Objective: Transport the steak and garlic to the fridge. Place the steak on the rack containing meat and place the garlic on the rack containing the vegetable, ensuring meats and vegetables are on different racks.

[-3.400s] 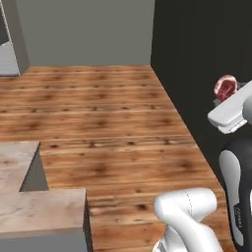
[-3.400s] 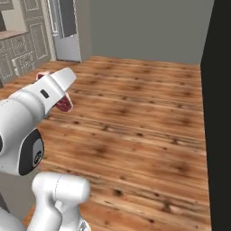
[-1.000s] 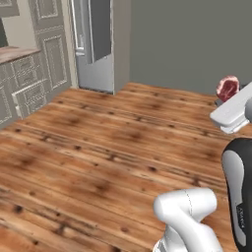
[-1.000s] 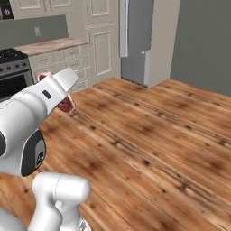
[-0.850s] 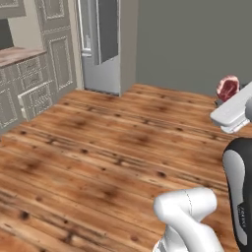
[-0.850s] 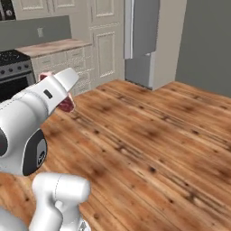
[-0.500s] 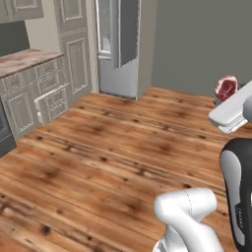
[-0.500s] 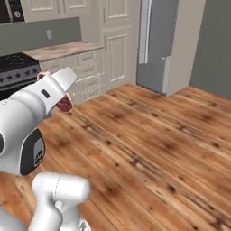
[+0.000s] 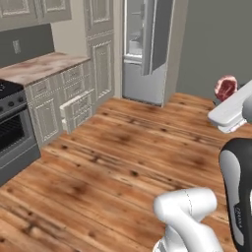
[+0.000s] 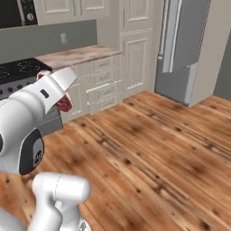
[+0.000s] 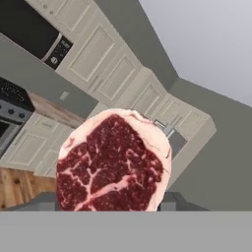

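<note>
Between gripper (image 11: pixel 110 206) fingers: steak (image 11: pixel 112 162), upright, filling gap

wide bare wood floor (image 9: pixel 128 157) up to the fridge (image 9: pixel 142 54). open door (image 9: pixel 160 34) jutting out; cabinets (image 9: pixel 74 98) and stove (image 9: pixel 12 133) lining the left edge.

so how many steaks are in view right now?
1. The steak is held up in the hand, well above the wood floor. It peeks past the arm in the left base view and the right base view too. The fridge interior is too far away to check for more.
</note>
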Available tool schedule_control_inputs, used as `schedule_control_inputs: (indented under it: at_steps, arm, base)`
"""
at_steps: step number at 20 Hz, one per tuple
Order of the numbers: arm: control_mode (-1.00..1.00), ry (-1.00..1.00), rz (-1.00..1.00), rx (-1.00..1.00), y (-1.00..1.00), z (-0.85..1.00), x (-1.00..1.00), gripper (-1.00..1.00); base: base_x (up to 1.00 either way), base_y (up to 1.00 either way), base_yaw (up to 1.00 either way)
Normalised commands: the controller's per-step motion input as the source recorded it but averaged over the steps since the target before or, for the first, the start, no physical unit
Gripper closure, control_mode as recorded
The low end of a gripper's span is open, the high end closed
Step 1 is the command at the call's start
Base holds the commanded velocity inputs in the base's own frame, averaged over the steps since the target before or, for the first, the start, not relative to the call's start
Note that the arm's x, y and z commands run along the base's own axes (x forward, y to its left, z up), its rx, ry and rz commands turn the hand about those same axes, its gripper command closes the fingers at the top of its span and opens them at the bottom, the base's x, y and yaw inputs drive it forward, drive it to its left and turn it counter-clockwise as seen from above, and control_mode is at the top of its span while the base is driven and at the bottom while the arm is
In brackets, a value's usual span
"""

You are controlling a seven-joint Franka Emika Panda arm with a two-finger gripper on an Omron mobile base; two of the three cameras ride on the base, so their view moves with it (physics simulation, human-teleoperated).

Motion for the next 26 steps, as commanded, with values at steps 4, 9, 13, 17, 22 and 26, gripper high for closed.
schedule_control_inputs:
  at_steps: [4,9,13,17,22,26]
  arm:
    - [1.00,0.00,0.00,0.00,0.00,0.00,0.00,1.00]
    - [1.00,0.00,0.00,0.00,0.00,0.00,0.00,1.00]
    - [1.00,0.00,0.00,0.00,0.00,0.00,0.00,1.00]
    - [1.00,0.00,0.00,0.00,0.00,0.00,0.00,1.00]
    - [1.00,0.00,0.00,0.00,0.00,0.00,0.00,1.00]
    - [1.00,0.00,0.00,0.00,0.00,0.00,0.00,1.00]
  base:
    - [1.00,0.40,0.00]
    - [1.00,0.41,-0.01]
    - [1.00,0.38,-0.07]
    - [1.00,0.18,-0.07]
    - [1.00,0.02,-0.03]
    - [0.94,0.00,-0.22]
